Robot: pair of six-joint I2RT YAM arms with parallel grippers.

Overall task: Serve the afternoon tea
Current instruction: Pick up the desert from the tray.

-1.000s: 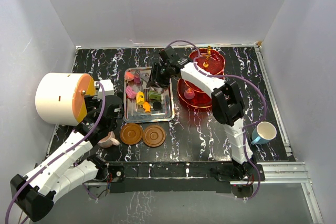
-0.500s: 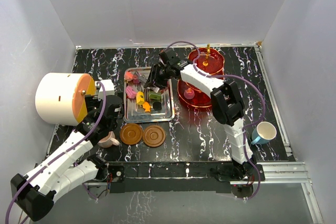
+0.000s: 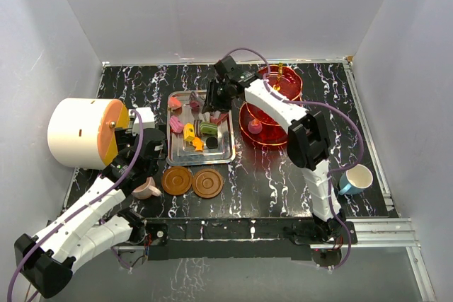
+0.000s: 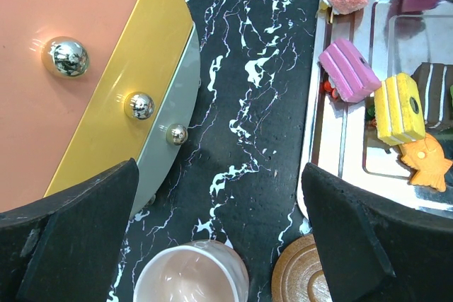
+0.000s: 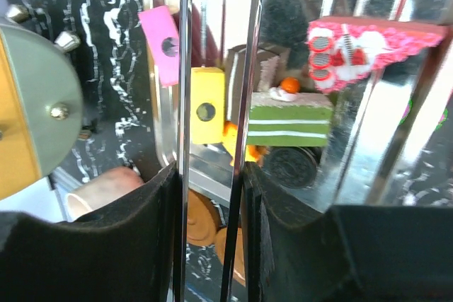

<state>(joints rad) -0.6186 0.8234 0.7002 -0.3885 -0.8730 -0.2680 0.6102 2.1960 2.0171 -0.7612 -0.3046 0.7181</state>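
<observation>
Stand (image 3: 279, 84): red, see-through, gold stem, upright near the surface's far edge, right of centre; one pink sweet (image 3: 255, 127) on a lower tier.
Sweets (image 3: 192, 132): mixed colours, clustered on tray (image 3: 202, 161).
Saucers (image 3: 177, 180): two, brown, side by side toward the near edge.
Pink cup (image 3: 146, 189): just left of them.
Blue cup (image 3: 356, 177): by the right edge.

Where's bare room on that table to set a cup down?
Bare tabletop lies between the brown round saucers and the blue cup, in front of the red tiered stand. Crowded: the silver steel tray of sweets, and around the pink cup.
</observation>
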